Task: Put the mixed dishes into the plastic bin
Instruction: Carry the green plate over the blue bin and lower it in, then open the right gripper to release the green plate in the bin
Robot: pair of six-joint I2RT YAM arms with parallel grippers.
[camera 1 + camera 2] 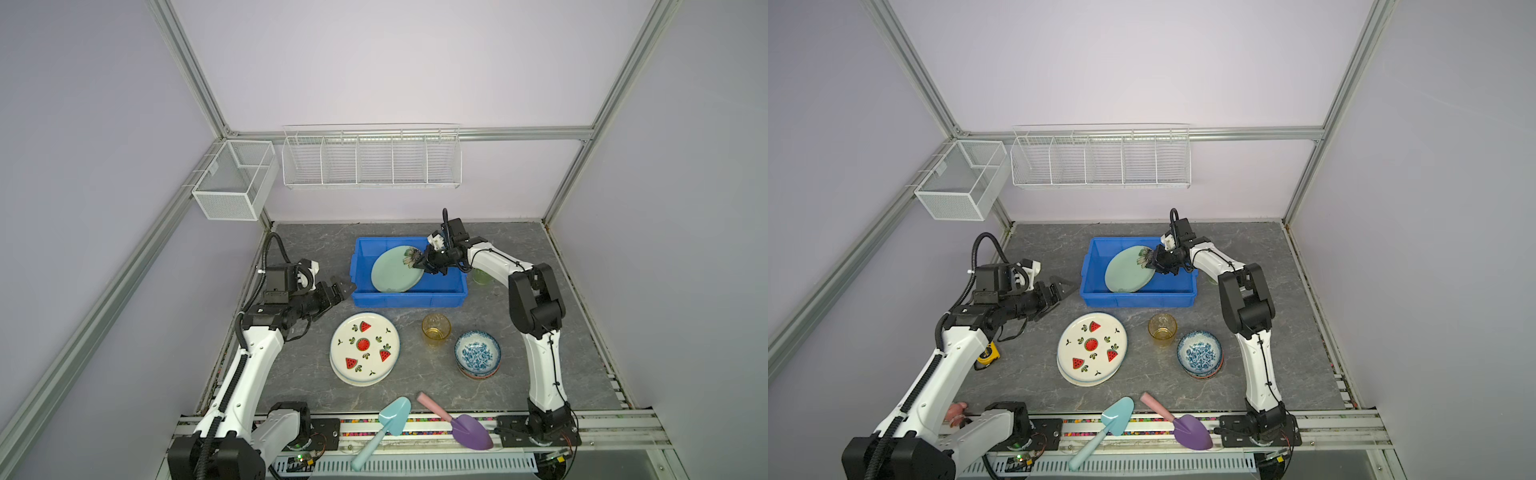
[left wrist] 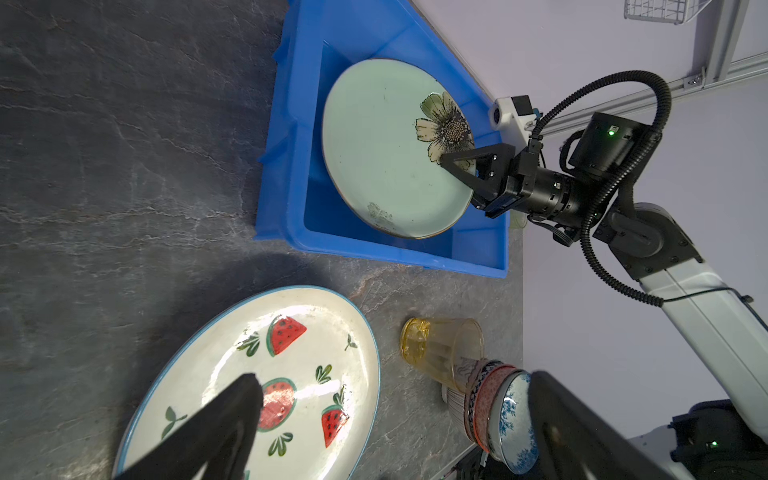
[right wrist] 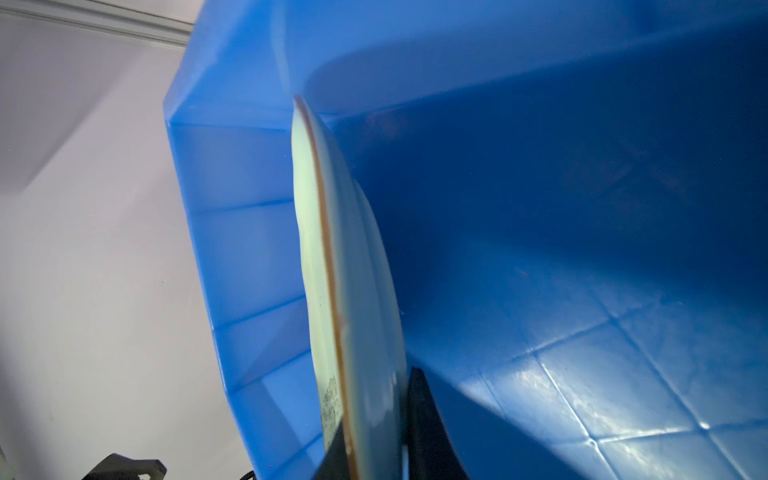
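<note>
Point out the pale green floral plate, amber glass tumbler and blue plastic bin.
Pale green floral plate [image 1: 392,272]: top view, plain centre.
Amber glass tumbler [image 1: 436,331]: top view, inner base.
Blue plastic bin [image 1: 409,300]: top view, near wall.

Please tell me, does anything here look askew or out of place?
The pale green plate is askew: it leans tilted inside the blue bin, its flowered rim raised and pinched by the right tool, not lying flat. Also, the teal shovel and the purple shovel lie across the front rail, partly off the table.
</note>
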